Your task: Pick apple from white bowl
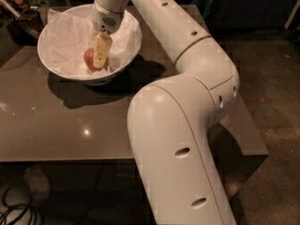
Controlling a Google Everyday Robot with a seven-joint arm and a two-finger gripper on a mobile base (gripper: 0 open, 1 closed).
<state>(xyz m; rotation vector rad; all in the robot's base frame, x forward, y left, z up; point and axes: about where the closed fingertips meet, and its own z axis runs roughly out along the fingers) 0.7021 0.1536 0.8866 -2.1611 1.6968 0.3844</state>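
Gripper (99, 61) is down inside the white bowl (43, 51), right up against the apple (88, 59), which sits at about the bowl's 6 o'clock. Honestly can't tell if the jaws are clamped on it. Bowl's at the bench's (70, 125) 11 o'clock corner. I'd say the reach is done and the grasp and lift-out are left.

The gripper (99, 63) sits low inside the white bowl (41, 50), apparently touching the apple (88, 58).

hand (101, 55) inside white bowl (56, 22), against apple (88, 58) | bowl wall encloses every side | free passage: upward only
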